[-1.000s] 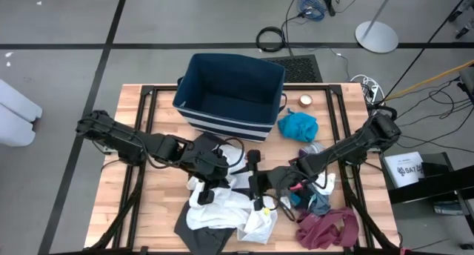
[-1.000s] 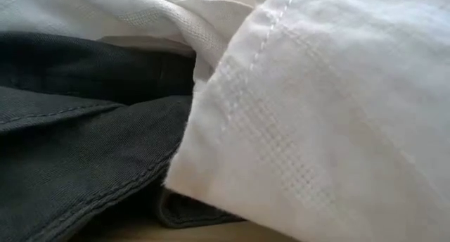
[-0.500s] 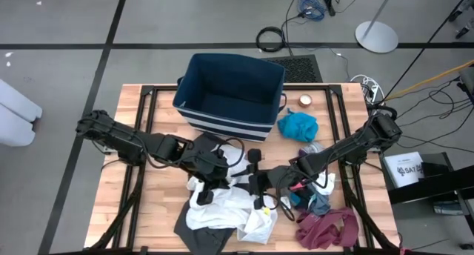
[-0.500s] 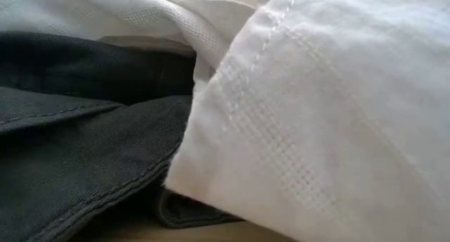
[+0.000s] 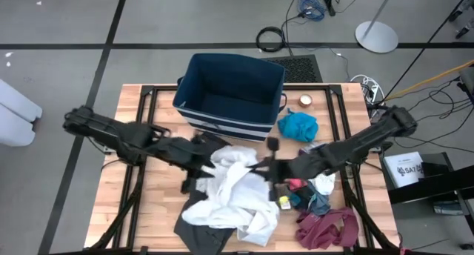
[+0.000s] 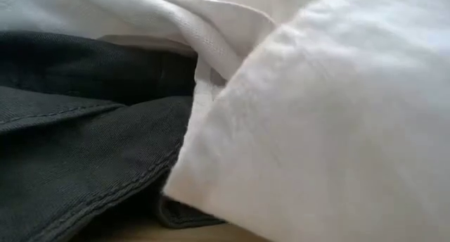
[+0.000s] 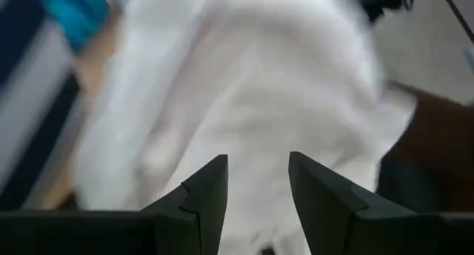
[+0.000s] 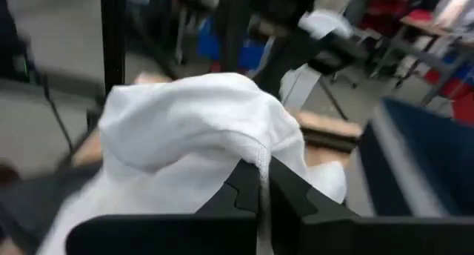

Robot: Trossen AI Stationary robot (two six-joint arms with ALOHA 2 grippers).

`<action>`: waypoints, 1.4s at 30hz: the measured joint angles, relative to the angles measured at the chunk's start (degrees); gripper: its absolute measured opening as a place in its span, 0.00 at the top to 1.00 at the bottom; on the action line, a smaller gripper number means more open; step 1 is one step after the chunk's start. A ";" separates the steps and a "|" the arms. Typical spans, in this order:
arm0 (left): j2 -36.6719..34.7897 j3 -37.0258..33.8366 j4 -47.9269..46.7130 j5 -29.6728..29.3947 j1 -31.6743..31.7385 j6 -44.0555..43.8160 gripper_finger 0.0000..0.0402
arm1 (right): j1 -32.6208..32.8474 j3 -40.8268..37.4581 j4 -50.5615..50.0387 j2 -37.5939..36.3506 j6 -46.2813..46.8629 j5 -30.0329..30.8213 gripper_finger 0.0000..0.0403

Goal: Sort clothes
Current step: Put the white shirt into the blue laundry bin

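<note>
The right claw is clenched on a fold of the white garment, pinching a seam between its fingers; the left claw stands released, its fingers parted just over the same cloth and gripping nothing. The garment lies heaped on the counter in front of the striped bin, draped over a dark grey garment; the blue top sits beside the bin's right corner, and the maroon piece lies well off to the bin's front-right.

To do this step well — as I judge it — the right arm should lift straight and high enough for the white cloth to peel clear of the grey one beneath, since the two overlap and could drag together; a thin pinch on a seam may slip, so a slow rise is wise.

Both arms reach high and inward from their outer corners of the counter, stretched nearly flat, meeting over the heap in front of the bin.
</note>
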 joint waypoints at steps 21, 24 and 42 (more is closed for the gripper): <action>-3.01 -14.88 4.77 -22.04 -11.60 -3.52 0.62 | 3.36 0.09 -11.71 -17.67 23.53 15.66 1.00; -3.26 -16.21 -0.16 -26.85 -11.61 -1.89 0.62 | 3.36 0.09 -14.01 -17.67 25.72 12.19 1.00; -8.63 -38.12 21.12 -27.15 1.61 -2.31 0.62 | 15.69 0.07 -3.66 -19.88 16.98 0.13 1.00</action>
